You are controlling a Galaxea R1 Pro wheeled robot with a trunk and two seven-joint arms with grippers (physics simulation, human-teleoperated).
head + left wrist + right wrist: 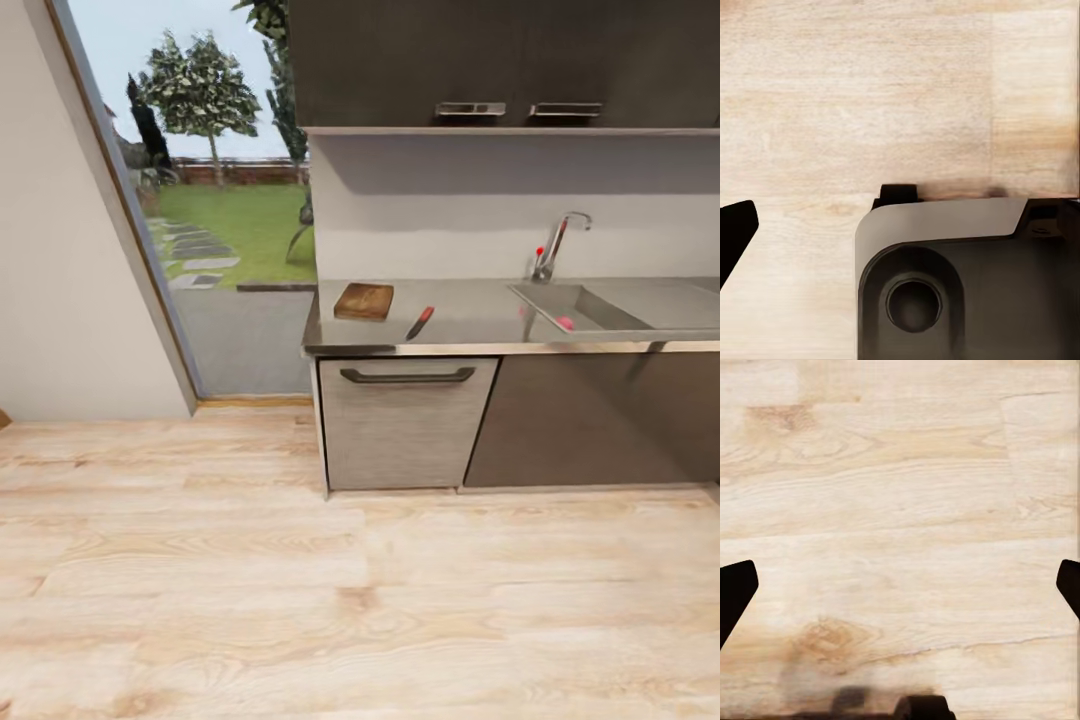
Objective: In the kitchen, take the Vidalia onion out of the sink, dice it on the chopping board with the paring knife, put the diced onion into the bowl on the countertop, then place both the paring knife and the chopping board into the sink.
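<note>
Across the kitchen floor, the dark brown chopping board (pixel 363 301) lies on the grey countertop (pixel 470 320) near its left end. The paring knife (pixel 420 322), with its red handle, rests just to the board's right. Further right is the steel sink (pixel 590 300), and the small pinkish Vidalia onion (pixel 565 323) sits in it near the front wall. The bowl is out of view. My right gripper (pixel 900 589) hangs open over bare wood floor, holding nothing. My left gripper (pixel 900 225) also looks open and empty, above the floor and my own grey base (pixel 945 225).
A chrome tap (pixel 555 245) with a red knob stands behind the sink. Below the countertop are a drawer front with a handle (pixel 407 376) and dark cabinets. A tall window (pixel 210 200) fills the wall to the left. Wide light wood floor (pixel 300 580) lies between me and the counter.
</note>
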